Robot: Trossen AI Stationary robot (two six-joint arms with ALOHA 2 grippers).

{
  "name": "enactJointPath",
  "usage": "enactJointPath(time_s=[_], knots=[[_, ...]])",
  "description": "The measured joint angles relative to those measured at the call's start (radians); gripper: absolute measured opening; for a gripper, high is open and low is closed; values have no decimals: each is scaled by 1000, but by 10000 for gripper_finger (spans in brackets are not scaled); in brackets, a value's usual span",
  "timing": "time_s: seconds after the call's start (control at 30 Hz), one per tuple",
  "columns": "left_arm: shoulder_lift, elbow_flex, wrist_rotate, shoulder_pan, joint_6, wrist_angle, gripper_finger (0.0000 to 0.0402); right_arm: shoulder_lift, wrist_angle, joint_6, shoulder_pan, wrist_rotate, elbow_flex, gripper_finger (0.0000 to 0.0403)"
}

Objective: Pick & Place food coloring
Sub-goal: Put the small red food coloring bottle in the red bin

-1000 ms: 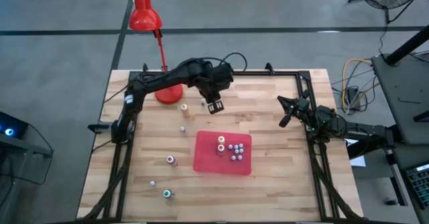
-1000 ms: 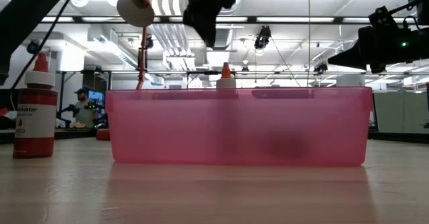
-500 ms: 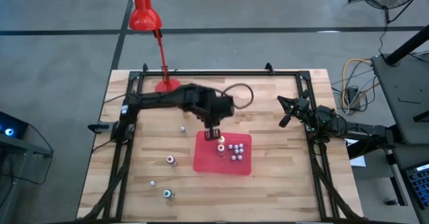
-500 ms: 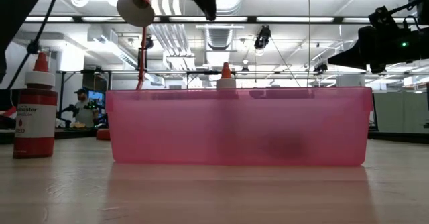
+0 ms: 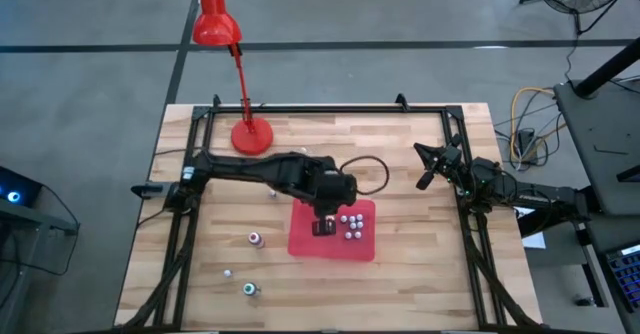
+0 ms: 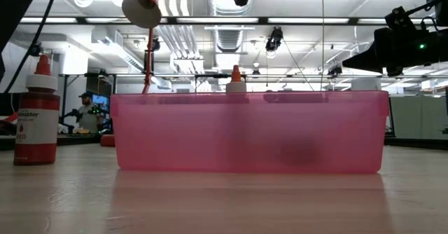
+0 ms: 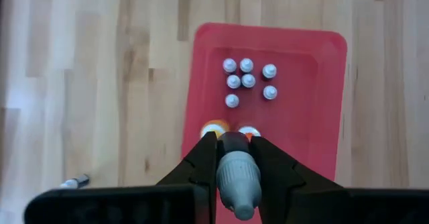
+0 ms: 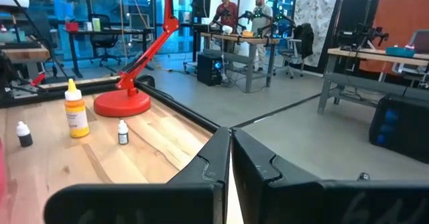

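Left gripper [image 7: 234, 158]: above the pink tray [image 5: 303, 240], clamped on a grey-capped food coloring bottle [image 7: 237, 177].
Right gripper [image 8: 229, 151]: parked well right of the tray, closed, empty.
Other bottles: white-capped cluster [image 5: 351, 224] inside the tray; several [image 5: 255, 239] left of it.
Risk: releasing from this height may topple the orange-topped bottles [image 7: 214, 128] directly beneath.
Change: arm now over the tray, no longer near the red lamp [image 5: 250, 136]; tan bottle still there, hidden under the arm.
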Motion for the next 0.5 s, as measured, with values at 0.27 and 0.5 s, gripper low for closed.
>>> enactJointPath(time_s=[0.27,0.5], knots=[[65,0,-21,-33,-5,15,42,0,0,-3,0,0,0,9],[134,0,-57,-77,-17,45,42,-1,0,-9,0,0,0,9]])
